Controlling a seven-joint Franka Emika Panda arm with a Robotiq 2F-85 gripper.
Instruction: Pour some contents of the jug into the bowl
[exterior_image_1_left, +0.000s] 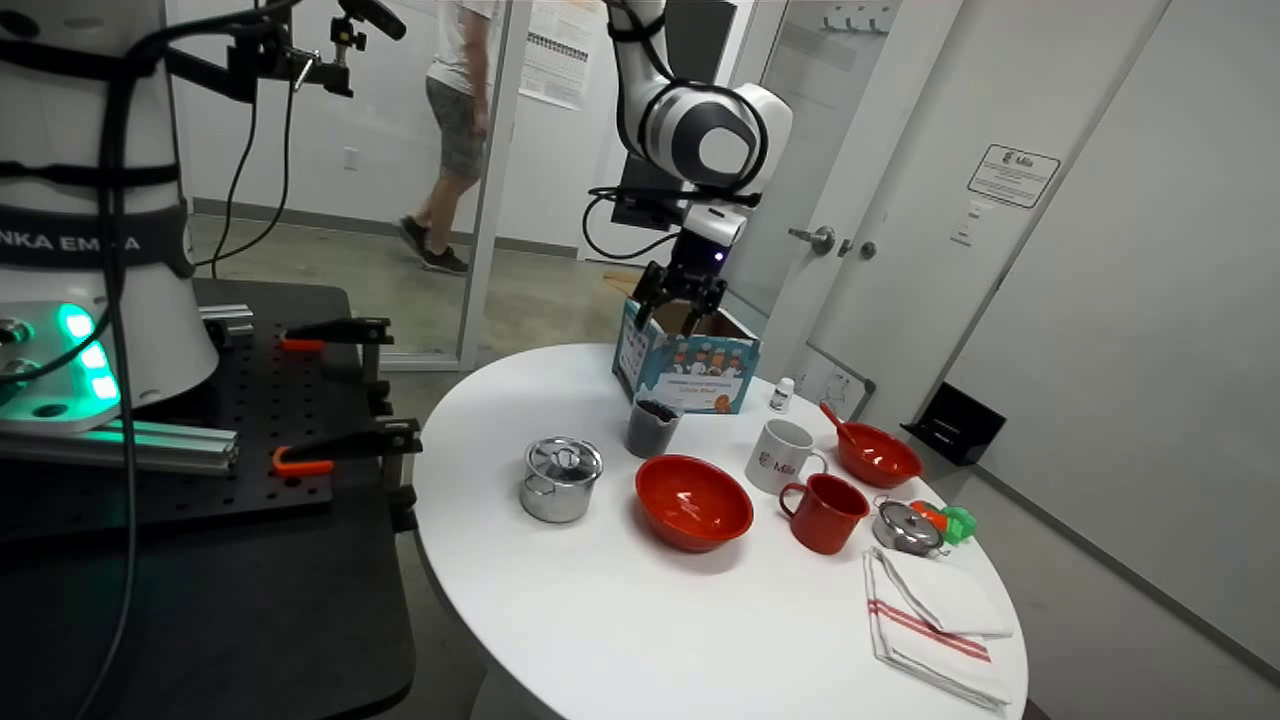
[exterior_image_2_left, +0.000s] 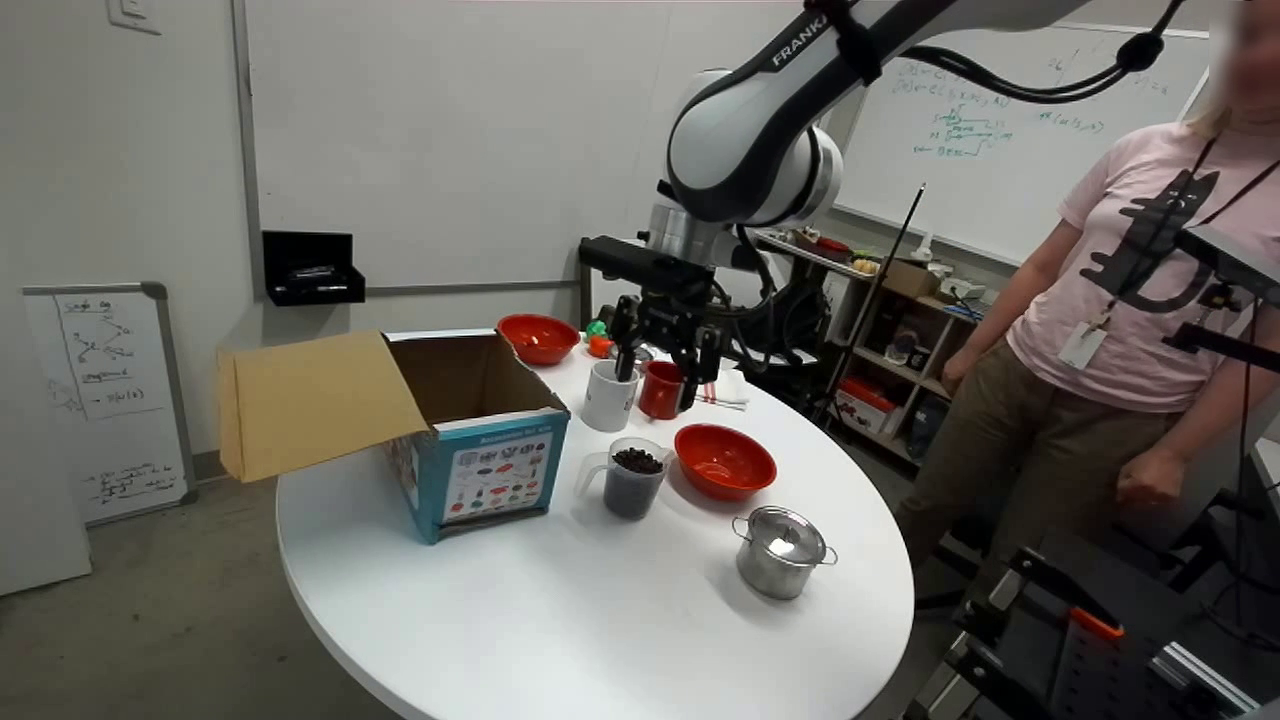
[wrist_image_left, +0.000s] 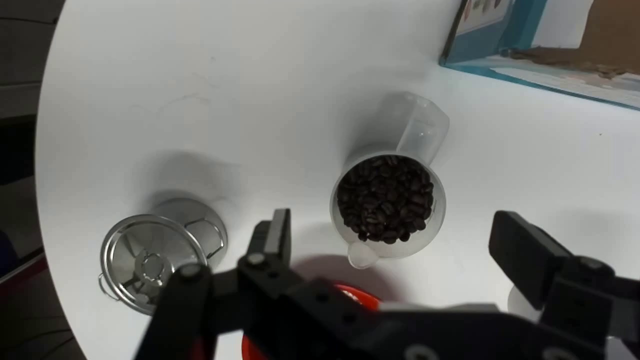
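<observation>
The gripper (wrist_image_left: 392, 237) hangs above the round white table (exterior_image_2_left: 560, 620), its two fingers spread well apart. Below it, seen between the fingertips in the wrist view, the translucent jug (exterior_image_2_left: 632, 492) stands upright on the table, holding dark coffee beans (wrist_image_left: 385, 197). Its spout faces the red bowl (exterior_image_2_left: 725, 462) just beside it; its handle points toward the teal box (exterior_image_2_left: 500, 485). A lidded steel pot (exterior_image_2_left: 778, 560) stands near the bowl, and a white mug (exterior_image_1_left: 790, 448) and a red mug (exterior_image_1_left: 828, 512) beyond it.

Around the table, an exterior view shows a door (exterior_image_1_left: 850, 150) and a walker (exterior_image_1_left: 460, 110) behind glass. A person (exterior_image_2_left: 1115, 395) in a pink T-shirt with a badge stands near a whiteboard (exterior_image_2_left: 1060, 160) of green handwriting.

The arm (exterior_image_2_left: 745, 140) reads "FRANK", its last letter unclear; the base (exterior_image_1_left: 60, 200) shows part of "Franka Emika", crossed by cables. The white mug and a wall notice (exterior_image_1_left: 1014, 176) both say "Mila". The box carries printed cooks and small items, their fine print illegible.
</observation>
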